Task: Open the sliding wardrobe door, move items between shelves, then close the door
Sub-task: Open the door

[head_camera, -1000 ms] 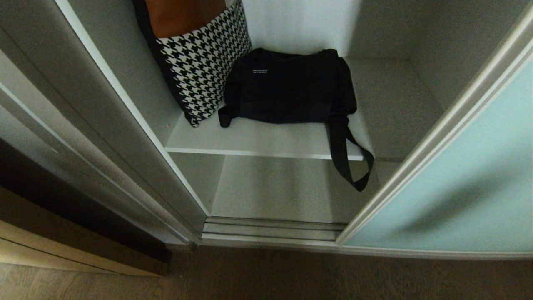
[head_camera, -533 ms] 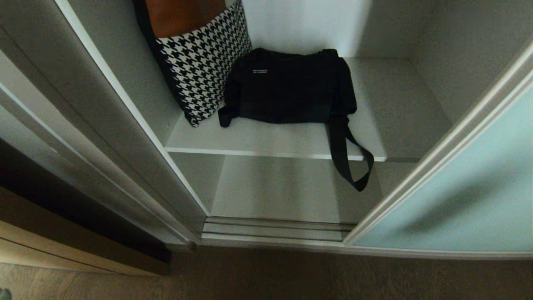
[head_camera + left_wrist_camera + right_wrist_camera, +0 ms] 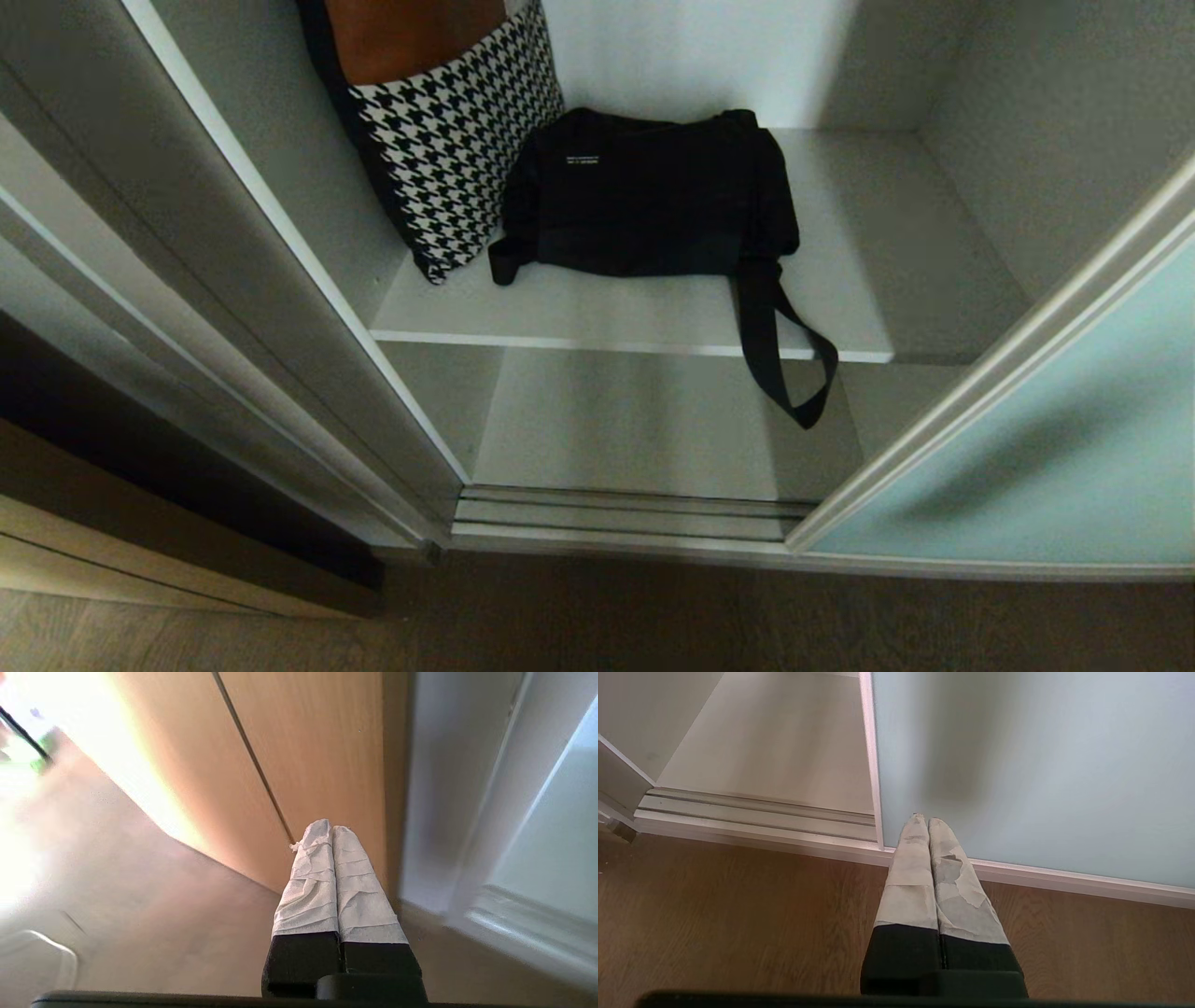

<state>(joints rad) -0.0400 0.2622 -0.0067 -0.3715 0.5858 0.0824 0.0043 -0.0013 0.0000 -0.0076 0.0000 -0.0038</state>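
Observation:
The black bag (image 3: 644, 196) lies on the upper shelf (image 3: 607, 317), and its strap (image 3: 784, 364) hangs over the front edge above the lower shelf (image 3: 635, 420). The frosted sliding wardrobe door (image 3: 1046, 467) stands slid to the right, leaving the compartment open. Neither gripper shows in the head view. My left gripper (image 3: 331, 828) is shut and holds nothing, low in front of a light wood panel (image 3: 317, 742). My right gripper (image 3: 926, 820) is shut and empty, low over the floor, just before the door's (image 3: 1041, 765) bottom left corner.
A black-and-white houndstooth bag (image 3: 448, 159) leans against the left side wall beside the black bag. The metal floor track (image 3: 616, 518) runs along the wardrobe's foot. Wood floor (image 3: 738, 914) lies in front.
The door's left edge has slid further right, uncovering more of both shelves. The bag and strap have not moved.

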